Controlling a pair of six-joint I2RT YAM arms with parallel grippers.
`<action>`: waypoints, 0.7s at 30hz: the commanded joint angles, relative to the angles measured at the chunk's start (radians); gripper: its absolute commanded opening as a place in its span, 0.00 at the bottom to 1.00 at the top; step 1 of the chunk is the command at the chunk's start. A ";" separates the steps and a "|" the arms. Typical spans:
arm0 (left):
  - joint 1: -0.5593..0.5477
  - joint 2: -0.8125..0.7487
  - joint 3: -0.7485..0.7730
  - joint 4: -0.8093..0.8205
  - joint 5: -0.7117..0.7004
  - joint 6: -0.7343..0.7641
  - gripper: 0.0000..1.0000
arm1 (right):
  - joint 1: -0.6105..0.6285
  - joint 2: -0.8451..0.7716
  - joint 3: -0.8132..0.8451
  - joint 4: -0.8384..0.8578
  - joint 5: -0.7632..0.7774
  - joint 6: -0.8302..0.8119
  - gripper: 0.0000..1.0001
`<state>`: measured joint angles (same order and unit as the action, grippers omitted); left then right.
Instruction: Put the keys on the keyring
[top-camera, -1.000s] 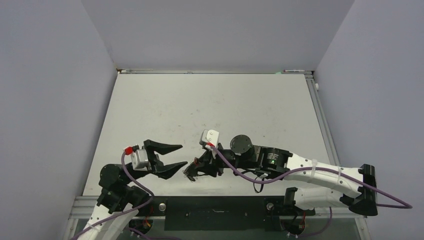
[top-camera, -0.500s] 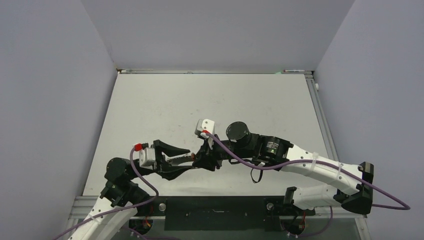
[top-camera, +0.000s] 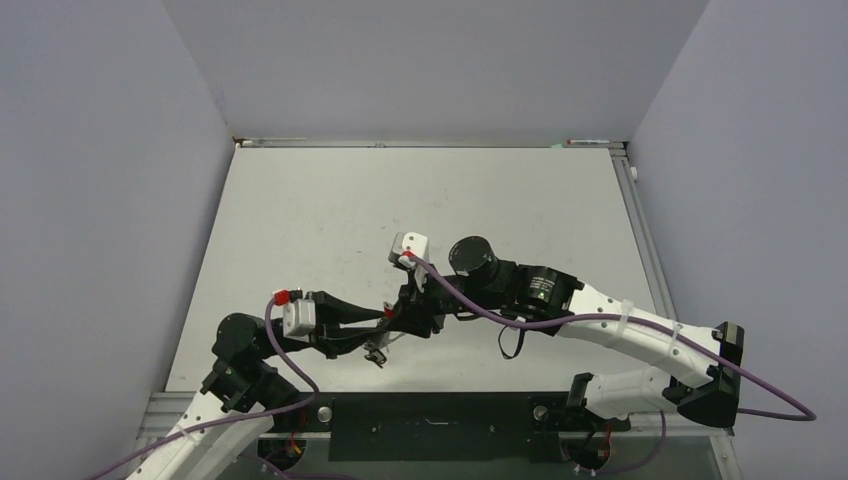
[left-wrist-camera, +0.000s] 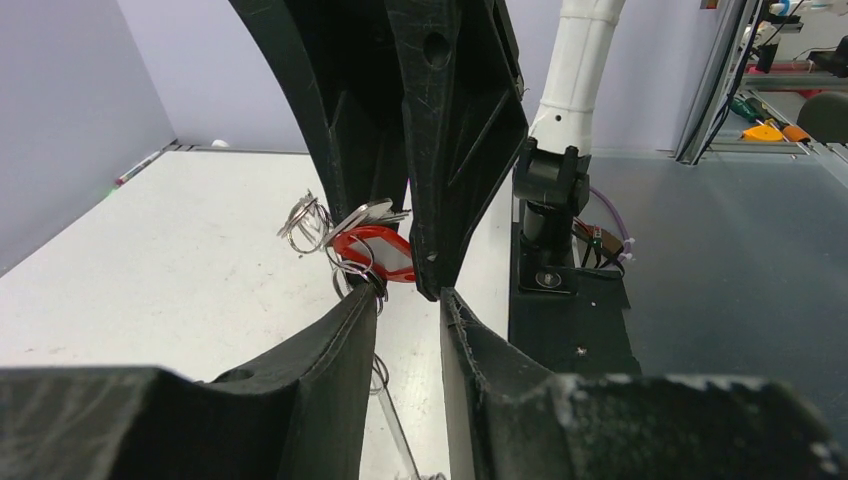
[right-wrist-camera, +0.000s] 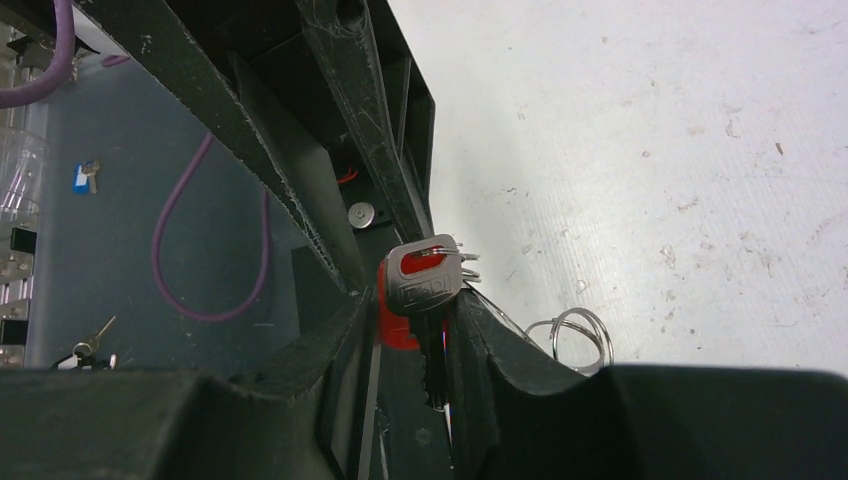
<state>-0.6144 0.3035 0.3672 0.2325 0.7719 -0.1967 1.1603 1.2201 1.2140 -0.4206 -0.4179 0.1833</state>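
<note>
Step in hand: a handover in mid-air low in the overhead view, judged as bringing the keys (right-wrist-camera: 425, 285) to a loop of the keyring; nothing looks threaded yet.
Right tool (right-wrist-camera: 410, 300): clenched on the keys, with a grey key head between its fingers and the red tag (left-wrist-camera: 372, 250) just behind it.
Left tool (left-wrist-camera: 408, 295): fingers drawn close with a narrow gap, tips just under the red tag. A thin grey strip runs down between them, and I cannot tell whether they pinch it.
Keyring: its pale hoop is mostly hidden by the two tools. Wire loops (left-wrist-camera: 303, 218) show left of centre in the left wrist view, beside the red tag and off the surface.
Next move: probably a fine one. The left tool must take a firm hold of the ring side so the right can work a key into a loop; the fingers crowd each other, so there is little room.
Risk: the bundle could slip and drop if either hold loosens too soon.
Surface (top-camera: 400, 200): white, scuffed and speckled, with a metal rail along its edges.
Room: plain pale lilac walls (top-camera: 100, 150) on three sides; a purple cable (right-wrist-camera: 200, 240) hangs over a dark bench at the left of the right wrist view.
</note>
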 joint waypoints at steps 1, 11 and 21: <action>0.004 0.044 0.045 0.032 -0.069 0.024 0.26 | 0.019 0.016 0.056 0.075 -0.103 0.042 0.05; 0.004 0.061 0.053 0.013 -0.101 0.030 0.36 | 0.039 0.040 0.065 0.082 -0.126 0.048 0.05; 0.004 0.068 0.061 -0.015 -0.129 0.056 0.20 | 0.088 0.057 0.084 0.079 -0.116 0.054 0.05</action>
<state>-0.6163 0.3389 0.3779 0.1925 0.7708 -0.1970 1.1675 1.2579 1.2293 -0.4469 -0.4000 0.1917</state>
